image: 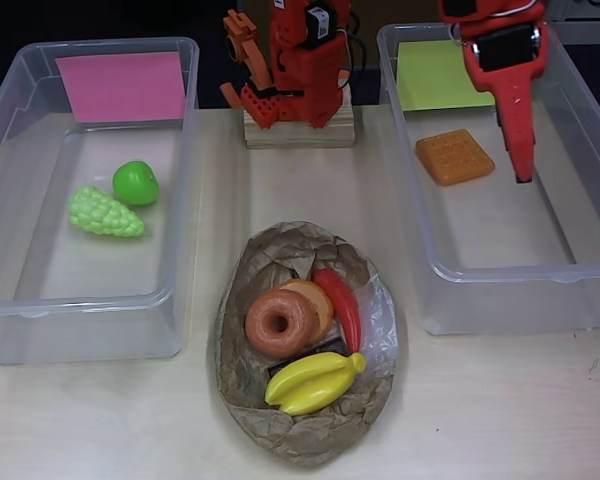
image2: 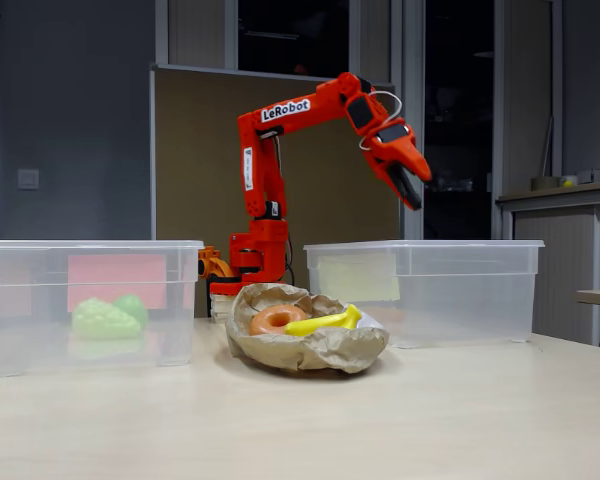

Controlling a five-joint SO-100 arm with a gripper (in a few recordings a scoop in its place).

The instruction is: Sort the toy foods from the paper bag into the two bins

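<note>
The crumpled brown paper bag [image: 242,375] [image2: 320,350] lies open at the table's front centre. It holds a brown donut [image: 280,322] [image2: 276,320], a round orange piece of food, a red chili [image: 344,306], yellow bananas [image: 315,382] [image2: 326,322] and a dark chocolate bar [image: 310,355]. The left bin [image: 10,300] [image2: 20,330] with a pink label holds a green apple [image: 135,183] and pale grapes [image: 105,212]. An orange waffle [image: 454,157] lies in the right bin [image: 500,290] [image2: 460,300] with a yellow-green label. My gripper [image: 522,170] [image2: 412,195] hangs open and empty, high over that bin, just right of the waffle.
The arm's base [image: 298,125] stands on a wooden block between the two bins at the back. Bare table [image: 500,410] lies in front of the bins and on both sides of the bag.
</note>
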